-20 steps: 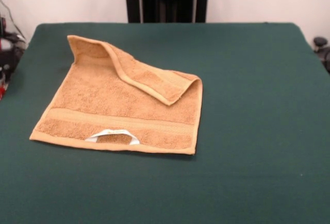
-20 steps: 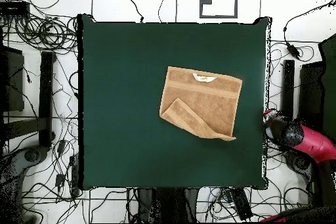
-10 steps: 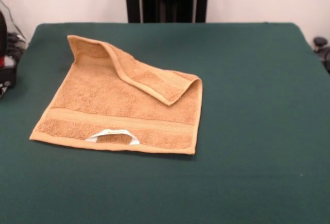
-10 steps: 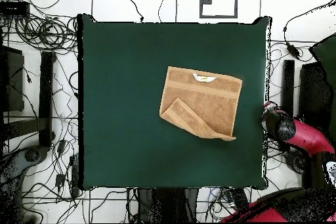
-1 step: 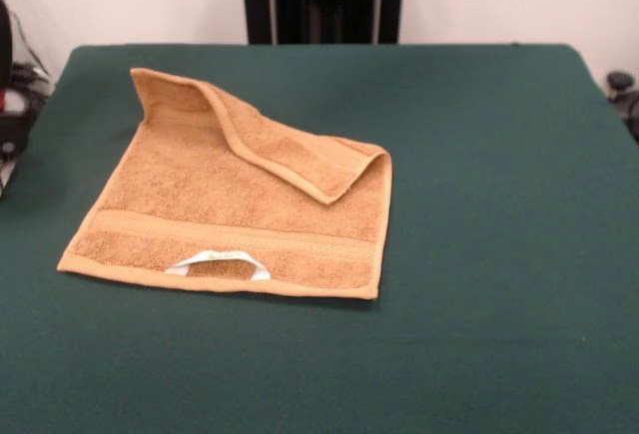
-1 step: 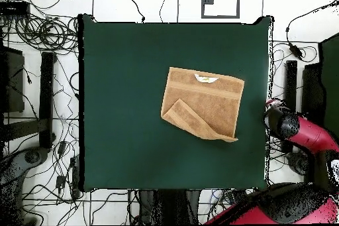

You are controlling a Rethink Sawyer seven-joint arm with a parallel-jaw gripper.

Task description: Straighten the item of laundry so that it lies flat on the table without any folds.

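Observation:
The item of laundry (image 5: pixel 230 205), an orange-tan towel, lies left of centre on the green table (image 5: pixel 479 205). Its far corner is folded over into a diagonal flap (image 5: pixel 290 150) that rests on the towel's upper half. A white label (image 5: pixel 218 262) sticks up at the near hem. From overhead the towel (image 6: pixel 208 97) sits right of the table's middle, with the flap (image 6: pixel 189 120) at its lower left. My gripper (image 6: pixel 275 114), at the end of the red arm, hangs just beyond the table's right edge, apart from the towel. Its state is not visible.
Cables and black stands (image 6: pixel 46 97) crowd the floor all round the table (image 6: pixel 126 104). The red arm's body (image 6: pixel 291 203) fills the lower right corner of the overhead view. Dark equipment (image 5: pixel 10 125) stands at the table's left edge in the front view.
More of the red arm has swung into the overhead view's lower right. Its end stays beside the table's right edge. The towel has not moved.

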